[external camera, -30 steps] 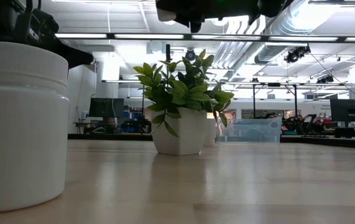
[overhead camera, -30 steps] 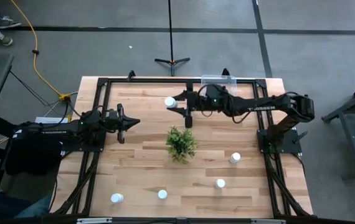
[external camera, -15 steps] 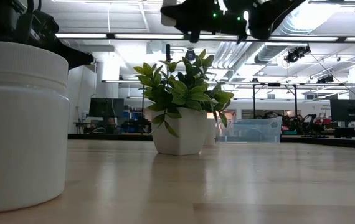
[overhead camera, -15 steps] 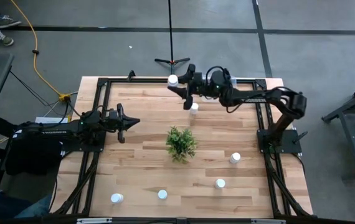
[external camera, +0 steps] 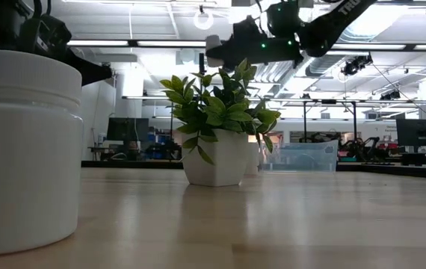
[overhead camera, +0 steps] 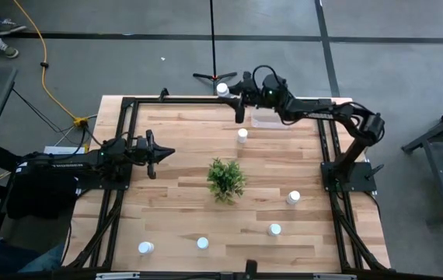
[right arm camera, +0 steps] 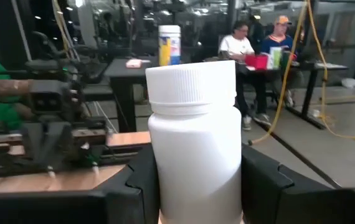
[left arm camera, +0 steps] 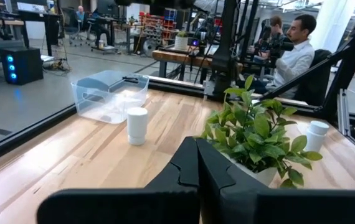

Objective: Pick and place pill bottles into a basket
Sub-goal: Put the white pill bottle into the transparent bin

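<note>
My right gripper [overhead camera: 228, 92] is shut on a white pill bottle [overhead camera: 221, 89] in the air over the table's far edge, just left of the basket [overhead camera: 272, 117], a clear bin that rests on the far edge. Another bottle [overhead camera: 242, 134] stands on its base near the basket. Two more stand at the right [overhead camera: 293, 197], [overhead camera: 274, 229] and two near the front [overhead camera: 203, 243], [overhead camera: 145, 248]. My left gripper [overhead camera: 165, 153] is shut at the table's left side, level and touching nothing. My right gripper pinches the bottle's body [right arm camera: 165, 168], below the cap, between its two fingers [right arm camera: 141, 180], one on each side. The fingers lie level and come from the table's right. The bottle stands upright in the hold, cap up, lifted clear of the table.
A small green plant in a white pot [overhead camera: 226, 177] stands mid-table. A black frame [overhead camera: 128, 105] runs along the table's edges. People sit at desks beyond the table [right arm camera: 240, 46].
My right gripper has swung toward the table's far edge and slightly to the right, carrying the bottle upright and clear of the table. The move has uncovered the bottle that stands near the basket. My left arm has kept still.
</note>
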Controlling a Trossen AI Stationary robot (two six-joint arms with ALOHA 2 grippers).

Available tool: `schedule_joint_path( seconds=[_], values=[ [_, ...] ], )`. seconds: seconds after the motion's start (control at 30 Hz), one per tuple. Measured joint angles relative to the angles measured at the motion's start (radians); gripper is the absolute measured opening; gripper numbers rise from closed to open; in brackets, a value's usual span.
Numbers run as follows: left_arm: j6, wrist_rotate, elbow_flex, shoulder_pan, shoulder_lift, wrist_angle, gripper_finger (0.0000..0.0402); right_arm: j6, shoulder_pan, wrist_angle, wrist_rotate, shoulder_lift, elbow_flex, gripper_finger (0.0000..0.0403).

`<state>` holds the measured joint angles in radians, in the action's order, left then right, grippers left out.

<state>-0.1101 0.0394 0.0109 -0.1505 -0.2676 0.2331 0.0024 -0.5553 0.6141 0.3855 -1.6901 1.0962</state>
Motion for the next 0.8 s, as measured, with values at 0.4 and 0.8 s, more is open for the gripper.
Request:
schedule_joint_path(
  seconds=[0.4, 0.8],
  values=[
    [-0.008, 0.043, 0.000, 0.000, 0.000, 0.001, 0.0022, 0.043, -0.186, -0.072, 0.199, -0.049, -0.001, 0.0150],
    [-0.024, 0.098, -0.001, 0.000, 0.000, 0.000, 0.0023, 0.023, -0.344, -0.146, 0.307, -0.044, -0.018, 0.0150]
  ],
)
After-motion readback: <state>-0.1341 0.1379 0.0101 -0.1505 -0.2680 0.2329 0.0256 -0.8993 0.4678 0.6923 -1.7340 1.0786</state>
